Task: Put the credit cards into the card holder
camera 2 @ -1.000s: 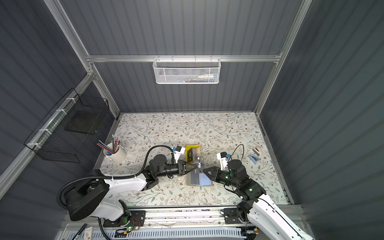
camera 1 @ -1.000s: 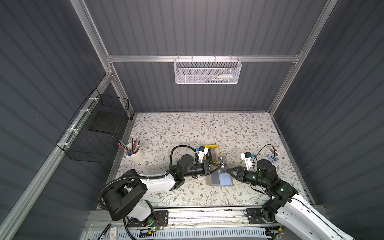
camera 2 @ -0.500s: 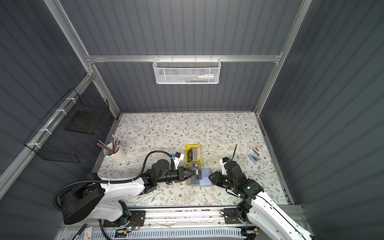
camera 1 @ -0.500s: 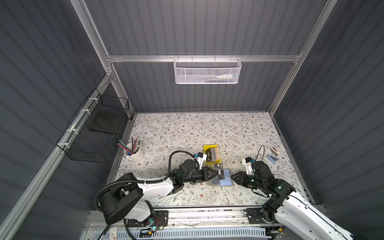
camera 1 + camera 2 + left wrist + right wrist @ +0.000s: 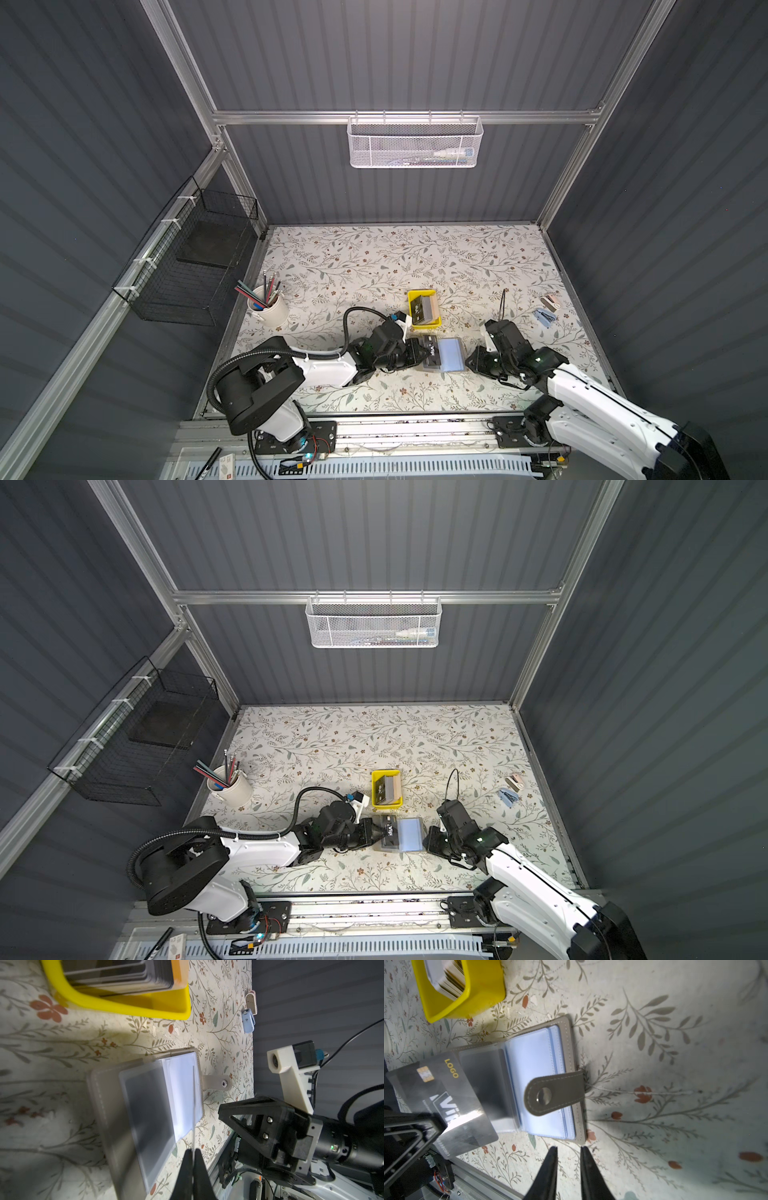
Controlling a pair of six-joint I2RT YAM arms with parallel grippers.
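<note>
The thin black "VIP" credit card, clamped in the left gripper, has been brought over the open grey leather-like card holder for insertion, the right gripper's narrowly parted jaws being empty.

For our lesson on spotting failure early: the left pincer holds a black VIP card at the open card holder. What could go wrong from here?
The black VIP card, pinched at one end by the left pincer, may ride over the clear sleeve instead of entering it. The right pincer sits open beside the card holder, not pressing it, so a push could slide the holder away.
</note>
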